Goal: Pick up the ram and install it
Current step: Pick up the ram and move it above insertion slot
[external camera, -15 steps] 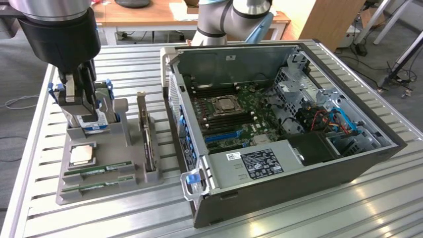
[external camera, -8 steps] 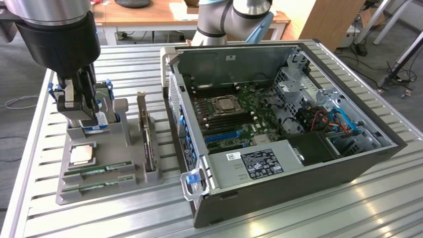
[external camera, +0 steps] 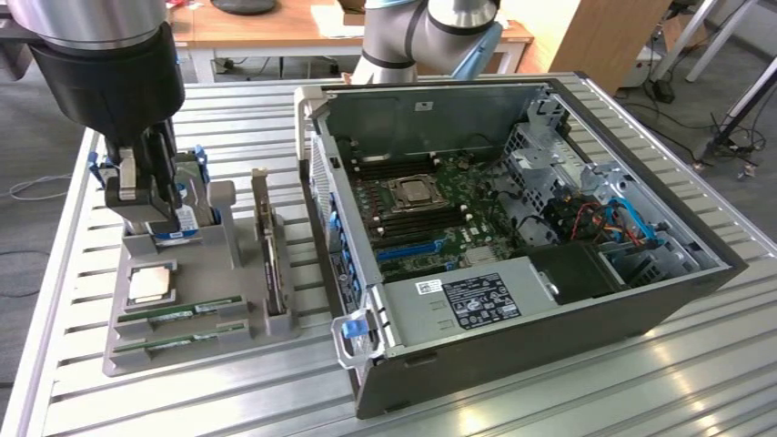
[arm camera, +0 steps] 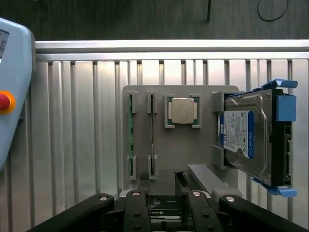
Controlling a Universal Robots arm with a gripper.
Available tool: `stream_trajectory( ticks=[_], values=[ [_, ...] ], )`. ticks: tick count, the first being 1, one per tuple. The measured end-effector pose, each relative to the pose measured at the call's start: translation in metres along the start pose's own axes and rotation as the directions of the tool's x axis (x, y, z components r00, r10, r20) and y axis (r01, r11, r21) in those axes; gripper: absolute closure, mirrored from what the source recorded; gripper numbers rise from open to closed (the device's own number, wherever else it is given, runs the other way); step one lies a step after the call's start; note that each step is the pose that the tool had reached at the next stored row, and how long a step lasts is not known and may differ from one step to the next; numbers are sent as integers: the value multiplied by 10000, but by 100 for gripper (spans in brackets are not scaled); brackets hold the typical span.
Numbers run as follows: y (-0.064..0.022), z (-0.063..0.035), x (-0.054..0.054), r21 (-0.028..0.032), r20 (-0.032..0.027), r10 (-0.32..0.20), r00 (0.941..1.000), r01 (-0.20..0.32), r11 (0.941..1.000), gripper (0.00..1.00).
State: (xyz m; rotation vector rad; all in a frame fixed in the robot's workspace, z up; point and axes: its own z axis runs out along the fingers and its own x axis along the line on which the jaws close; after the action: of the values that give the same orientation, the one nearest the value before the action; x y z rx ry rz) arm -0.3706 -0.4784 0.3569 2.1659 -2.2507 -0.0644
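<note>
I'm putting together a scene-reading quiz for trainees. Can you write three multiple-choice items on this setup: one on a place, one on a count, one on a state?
1. On the gray holder, where does the square silver chip lie?
A) between the ram sticks and the hard drive
B) on top of the hard drive
C) beyond the hard drive, at the holder's end

2. How many ram sticks stand in the holder?
A) one
B) two
C) four

3. What state is the gripper in?
A) shut on a ram stick
B) open, holding nothing
C) shut on the hard drive

Answers:
1 A: in the wrist view the chip has the sticks on one side and the drive on the other.
2 B: two green boards sit on edge in side-by-side slots.
3 B: its fingers stand apart over the holder with nothing between them.
</note>
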Motion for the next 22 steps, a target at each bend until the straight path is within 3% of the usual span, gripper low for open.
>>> stream_trajectory(
  ticks=[22],
  values=[
    [-9,218,3,-1,-1,-2,10000,2,10000,64]
  ],
)
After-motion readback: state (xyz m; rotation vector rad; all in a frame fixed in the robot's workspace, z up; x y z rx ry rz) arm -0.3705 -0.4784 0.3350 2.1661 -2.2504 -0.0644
